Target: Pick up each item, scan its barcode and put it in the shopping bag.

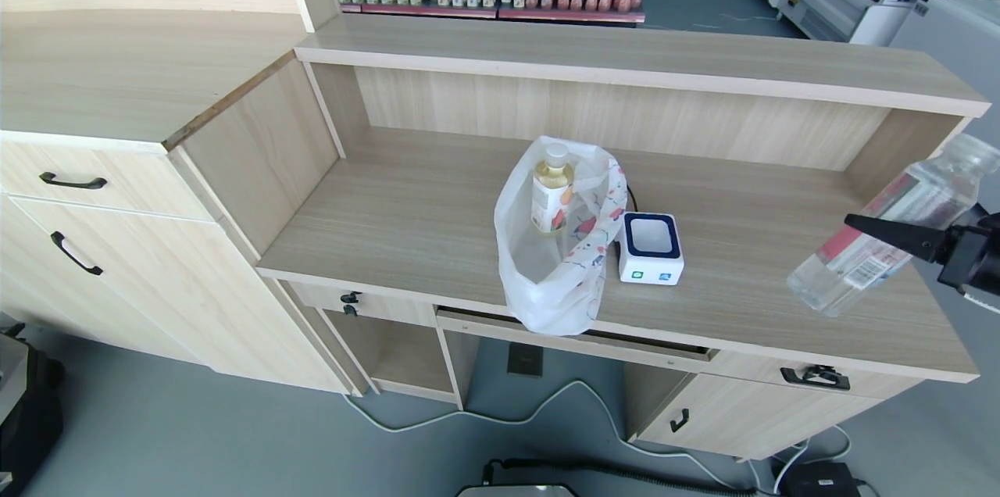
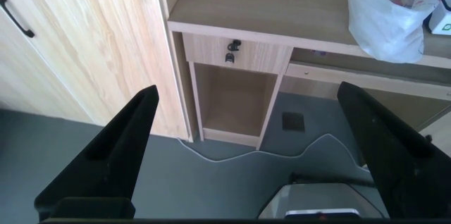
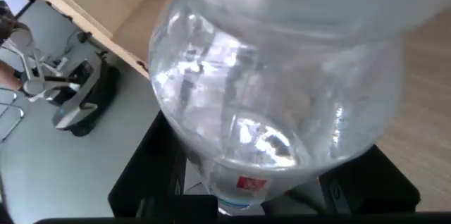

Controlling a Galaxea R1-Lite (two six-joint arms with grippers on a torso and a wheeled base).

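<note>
Head view: right gripper (image 1: 875,235) at the frame's right edge, pinching a clear water bottle (image 1: 918,196) mid-body, up off the counter (image 1: 406,223). Bottle's long axis is tilted: cap to upper right, base to lower left, barcode patch near the base. Scanner (image 1: 651,247) sits centre frame, window up, well left of the bottle and just beside the shopping bag (image 1: 547,286), which already holds a yellow drink (image 1: 553,188). So I'd say the coming move runs leftward w/ the barcode turned down over that window; right arm is obviously the one for it.

Left wrist view: left gripper (image 2: 248,90) spread wide, nothing between the fingers, high in front of the counter; bag at upper right.

Right wrist view: bottle's cap end looms close, dark fingers clamped either side.
</note>
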